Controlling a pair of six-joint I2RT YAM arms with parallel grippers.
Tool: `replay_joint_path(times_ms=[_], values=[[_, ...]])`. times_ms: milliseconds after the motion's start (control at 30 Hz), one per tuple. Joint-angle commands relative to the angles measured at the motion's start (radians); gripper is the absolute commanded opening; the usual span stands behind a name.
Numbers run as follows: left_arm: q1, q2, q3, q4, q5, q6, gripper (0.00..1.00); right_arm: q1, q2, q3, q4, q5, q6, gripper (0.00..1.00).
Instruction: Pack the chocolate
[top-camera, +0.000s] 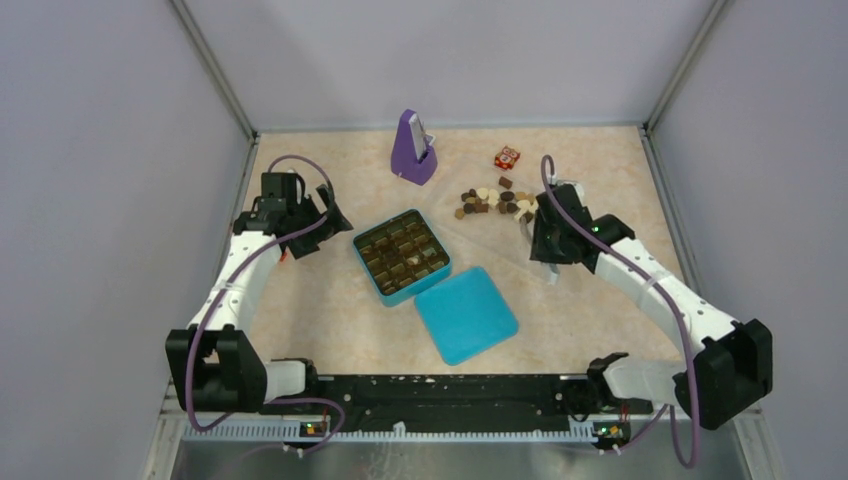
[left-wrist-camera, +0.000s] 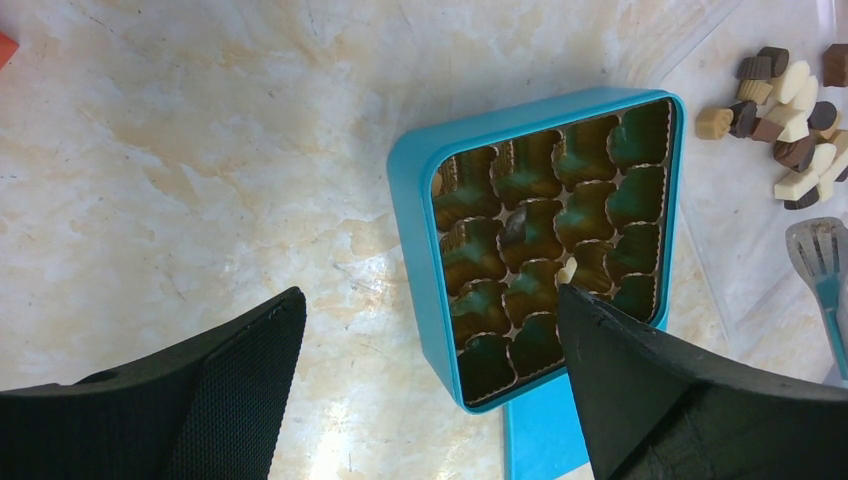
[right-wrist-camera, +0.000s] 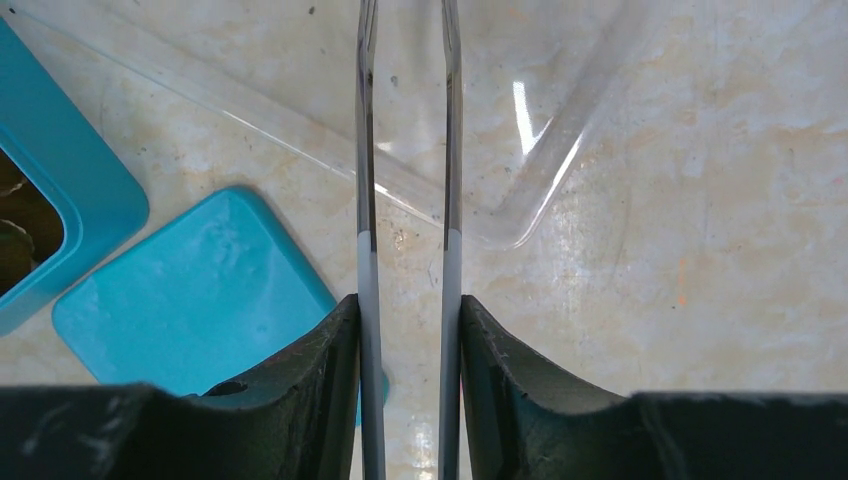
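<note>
On the left, my left gripper (left-wrist-camera: 430, 295) hung wide open and empty beside the blue tin (top-camera: 365, 262), whose lid (top-camera: 466, 314) lay just right of it. Farther right, the chocolate (top-camera: 495, 203) sat heaped on clear plastic, and my right gripper (right-wrist-camera: 410, 310) pinched the tongs (right-wrist-camera: 367, 150) nearby.

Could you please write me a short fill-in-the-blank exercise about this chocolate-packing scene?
1. The right gripper clamps a pair of ____ between its fingers.
2. The blue tin is ____, with its lid lying on the table beside it.
3. The pile of loose chocolate lies nearer the ____ arm.
4. The left gripper has its fingers spread wide and holds ____.
Missing words: tongs; open; right; nothing.
</note>
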Motion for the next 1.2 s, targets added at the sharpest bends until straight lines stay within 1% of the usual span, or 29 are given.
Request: replay_joint_path(times_ms=[0, 233, 433, 833, 1067, 1100, 1133, 1167], values=[[0.005, 0.005, 0.013, 0.024, 0.010, 0.009, 0.99, -0.020, 0.032, 0.008, 0.109, 0.015, -0.007, 0.37], [0.005, -0.001, 0.017, 0.028, 0.011, 0.000, 0.99, -0.028, 0.097, 0.001, 0.166, 0.021, -0.005, 0.38], [0.005, -0.003, 0.016, 0.025, -0.002, 0.004, 0.99, -0.033, 0.103, -0.012, 0.182, 0.057, 0.015, 0.38], [0.005, -0.007, 0.022, 0.022, -0.015, 0.004, 0.99, -0.041, 0.076, -0.007, 0.162, 0.062, 0.021, 0.29], [0.004, -0.003, 0.020, 0.020, -0.012, 0.004, 0.99, -0.042, 0.127, 0.005, 0.172, 0.072, 0.011, 0.31], [0.005, -0.003, 0.020, 0.019, -0.013, 0.004, 0.99, -0.042, 0.127, 0.004, 0.172, 0.074, 0.012, 0.29], [0.005, -0.004, 0.020, 0.019, -0.013, 0.005, 0.99, -0.042, 0.124, 0.005, 0.172, 0.073, 0.012, 0.26], [0.004, -0.005, 0.020, 0.017, -0.016, 0.006, 0.99, -0.042, 0.117, 0.005, 0.168, 0.073, 0.012, 0.21]])
